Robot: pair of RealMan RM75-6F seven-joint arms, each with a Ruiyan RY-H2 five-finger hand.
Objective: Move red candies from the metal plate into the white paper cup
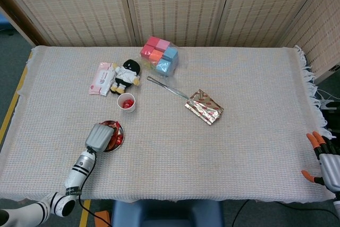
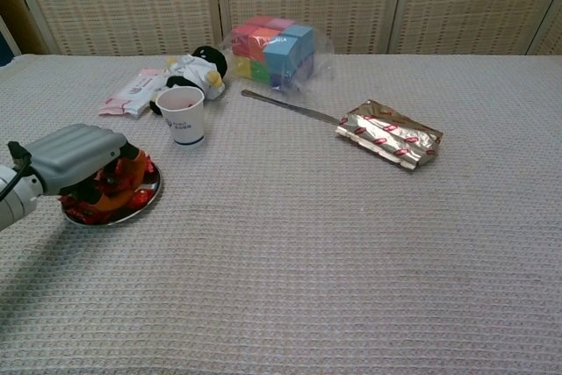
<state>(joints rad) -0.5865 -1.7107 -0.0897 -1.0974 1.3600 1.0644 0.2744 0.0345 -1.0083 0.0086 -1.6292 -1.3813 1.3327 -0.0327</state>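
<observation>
Red candies (image 2: 112, 192) fill the metal plate (image 2: 151, 192), just this side of the white paper cup (image 2: 185, 114). Left hand (image 2: 77, 158) covers them, grasp unclear; picking seems underway. Next: lift toward the cup.

Landmark: white paper cup (image 1: 126, 102), upright, red candies (image 1: 126, 103) inside.
- Metal plate (image 1: 119, 135): near the cup, toward the table's front edge; left hand (image 1: 99, 136) covers its left part.
- Plush toy (image 1: 126, 75): just behind the cup.
- Pink packet (image 1: 102, 78): behind-left.
- Coloured blocks (image 1: 159, 55): behind-right.
- Metal tongs (image 1: 166, 88), foil packet (image 1: 204, 107): right.
- Right hand (image 1: 322, 158): far right, at table's edge.
</observation>
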